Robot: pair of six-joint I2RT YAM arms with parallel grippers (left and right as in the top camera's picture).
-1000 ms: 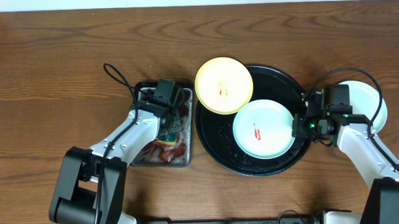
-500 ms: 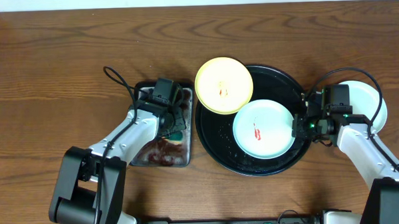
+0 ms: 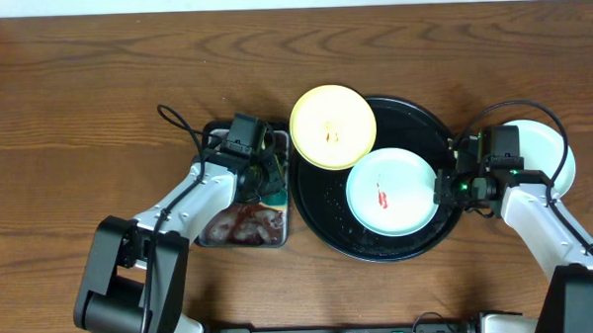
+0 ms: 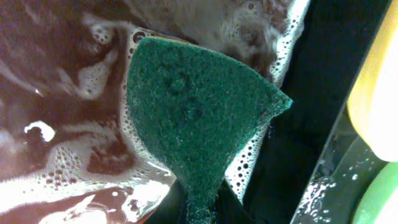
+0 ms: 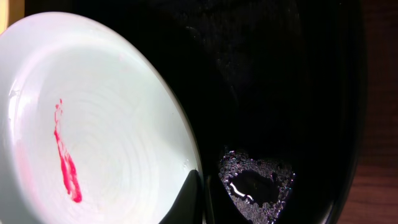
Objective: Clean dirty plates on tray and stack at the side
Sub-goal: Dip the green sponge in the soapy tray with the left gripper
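The black tray (image 3: 414, 123) holds a pale mint-blue plate (image 3: 391, 191) with a red smear. A pale yellow plate (image 3: 333, 127) with an orange smear overlaps the tray's upper left rim. My right gripper (image 3: 444, 189) is shut on the mint plate's right rim; the right wrist view shows the plate (image 5: 93, 124), its smear, and one dark finger (image 5: 186, 199) lying over the rim. My left gripper (image 3: 269, 177) is shut on a green sponge (image 4: 193, 118) over the metal pan. Another pale plate (image 3: 553, 148) lies on the table to the right of the tray.
The rectangular metal pan (image 3: 220, 233) with brown sudsy liquid (image 4: 74, 93) sits just left of the tray. A small water puddle (image 5: 255, 183) lies on the tray floor by the right fingers. A black cable (image 3: 176, 116) loops behind the left arm.
My left gripper has moved the sponge a little to the right inside the pan, toward the tray side. The right arm and the plates have not moved.
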